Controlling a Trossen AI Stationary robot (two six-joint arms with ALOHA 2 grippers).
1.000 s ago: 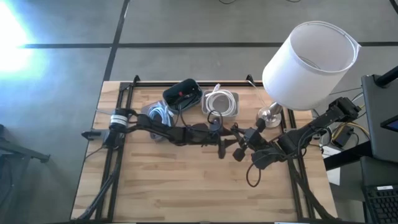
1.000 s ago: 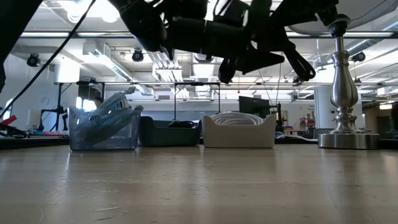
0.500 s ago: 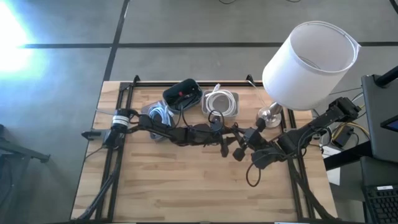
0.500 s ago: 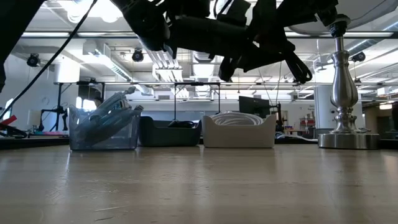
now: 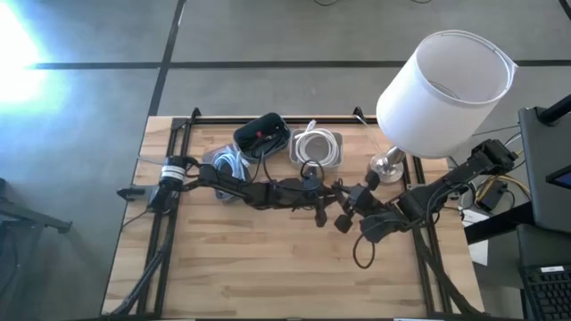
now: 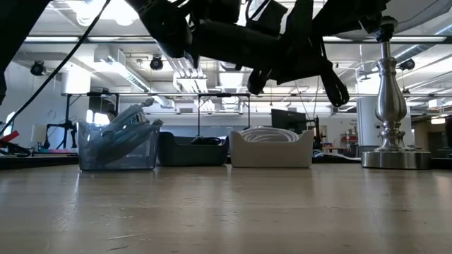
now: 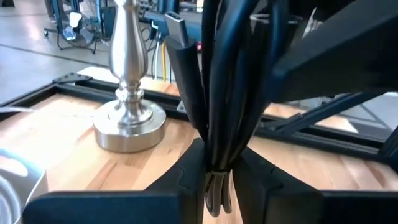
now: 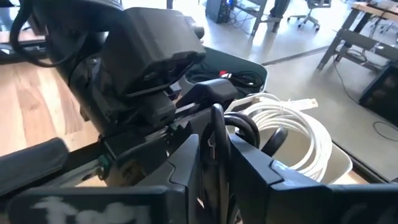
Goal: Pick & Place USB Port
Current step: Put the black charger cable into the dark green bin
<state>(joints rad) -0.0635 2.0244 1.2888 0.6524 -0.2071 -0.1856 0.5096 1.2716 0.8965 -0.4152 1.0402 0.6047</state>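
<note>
Both arms meet above the middle of the wooden surface [image 5: 268, 259], just in front of a row of 3 bins at the back edge. The left gripper [image 7: 217, 180] has its jaws closed narrow on a bundled black USB cable [image 7: 227, 93], its flat connector tip pointing up; the right gripper [image 8: 214, 155] also pinches a thin loop of the same cable between close-set jaws. The cable hangs in the air between them. Behind stand a clear plastic bin [image 6: 118, 144] of tangled cords, a dark bin [image 6: 192, 149] and a pale bin [image 6: 271, 147] of coiled white cable. A polished metal lamp [image 6: 390, 99] with a wide white shade [image 5: 443, 80] crowds the right side, near the right arm.
</note>
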